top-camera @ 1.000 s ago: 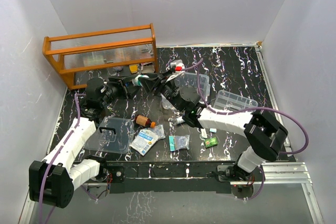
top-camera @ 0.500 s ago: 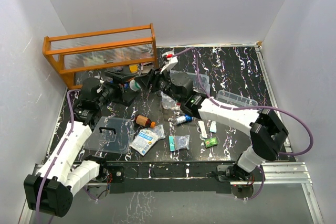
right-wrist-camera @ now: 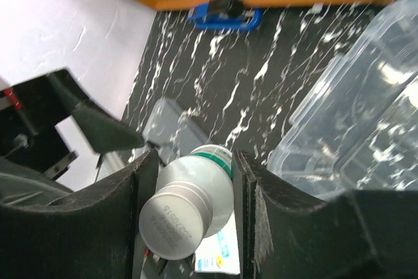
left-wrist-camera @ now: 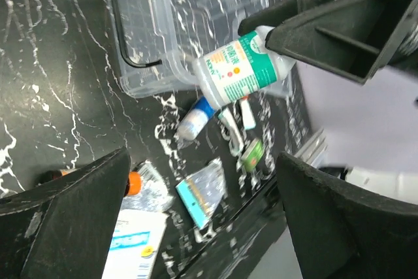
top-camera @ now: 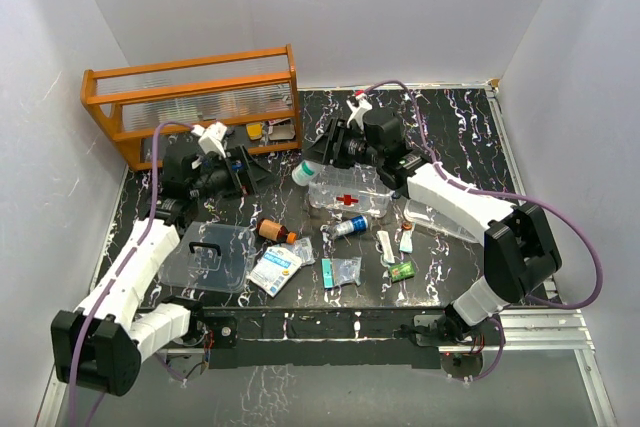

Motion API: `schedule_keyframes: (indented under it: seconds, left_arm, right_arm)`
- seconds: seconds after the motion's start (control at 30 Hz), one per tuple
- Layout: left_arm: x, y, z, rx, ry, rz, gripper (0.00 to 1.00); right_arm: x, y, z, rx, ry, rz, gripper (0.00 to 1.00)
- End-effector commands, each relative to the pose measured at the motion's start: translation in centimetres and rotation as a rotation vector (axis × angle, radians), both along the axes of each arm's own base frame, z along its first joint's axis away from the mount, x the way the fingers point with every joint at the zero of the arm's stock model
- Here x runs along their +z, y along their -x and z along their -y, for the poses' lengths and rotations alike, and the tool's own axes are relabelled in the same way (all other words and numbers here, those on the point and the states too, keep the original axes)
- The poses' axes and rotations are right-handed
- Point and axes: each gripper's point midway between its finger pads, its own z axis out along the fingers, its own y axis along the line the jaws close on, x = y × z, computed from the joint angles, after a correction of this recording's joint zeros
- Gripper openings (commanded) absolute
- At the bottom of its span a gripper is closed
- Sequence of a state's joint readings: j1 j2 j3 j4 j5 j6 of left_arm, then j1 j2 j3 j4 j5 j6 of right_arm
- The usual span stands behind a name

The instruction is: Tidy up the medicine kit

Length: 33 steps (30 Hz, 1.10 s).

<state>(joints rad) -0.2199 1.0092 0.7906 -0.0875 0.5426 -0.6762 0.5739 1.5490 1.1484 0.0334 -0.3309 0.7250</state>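
Observation:
A white bottle (top-camera: 302, 173) with a green label hangs in the air, and my right gripper (top-camera: 316, 159) is shut on its body. In the right wrist view the bottle (right-wrist-camera: 196, 194) fills the gap between both fingers, its silver cap toward the camera. The medicine kit's clear box (top-camera: 345, 193), marked with a red cross, sits just right of the bottle. Its clear lid (top-camera: 210, 255) with a dark handle lies flat at the front left. My left gripper (top-camera: 250, 172) stands open and empty, a little left of the bottle (left-wrist-camera: 238, 73).
An orange wooden rack (top-camera: 190, 102) stands at the back left. Loose items lie along the front: an orange-capped bottle (top-camera: 275, 231), a white packet (top-camera: 275, 269), a sachet (top-camera: 340, 269), a blue-capped vial (top-camera: 350, 225) and a green item (top-camera: 402, 269). A second clear container (top-camera: 440, 219) sits right.
My left gripper has opened and let go of the bottle. The right gripper keeps the bottle and has carried it right, beside the kit box.

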Motion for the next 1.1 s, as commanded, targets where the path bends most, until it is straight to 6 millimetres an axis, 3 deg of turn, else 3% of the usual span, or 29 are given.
schedule_keyframes:
  seconds: [0.0, 0.23, 0.37, 0.5, 0.77, 0.9, 1.07]
  left_arm:
    - [1.2, 2.1, 2.5, -0.375, -0.077, 0.244, 0.91]
    - [1.7, 4.6, 5.0, -0.633, 0.064, 0.292, 0.88]
    - [1.3, 4.8, 5.4, -0.642, 0.080, 0.295, 0.83]
    - [0.8, 4.7, 5.8, -0.647, 0.095, 0.245, 0.73]
    - [0.0, 6.5, 7.2, -0.745, 0.128, 0.194, 0.58]
    - [0.0, 6.4, 7.7, -0.740, 0.123, 0.178, 0.40]
    - [0.9, 5.0, 7.8, -0.666, 0.121, 0.220, 0.23]
  right_arm:
    - [4.1, 3.8, -1.5, 0.186, -0.109, -0.033, 0.07]
    - [4.2, 6.1, -2.3, 0.286, -0.188, -0.131, 0.06]
    - [4.2, 7.3, -2.7, 0.345, -0.235, -0.185, 0.06]
    - [4.5, 7.9, -2.8, 0.371, -0.265, -0.204, 0.06]
    - [4.9, 7.9, -2.9, 0.366, -0.297, -0.229, 0.09]
    - [4.8, 7.8, -2.8, 0.349, -0.302, -0.235, 0.09]
    - [4.8, 7.7, -2.1, 0.293, -0.298, -0.212, 0.40]
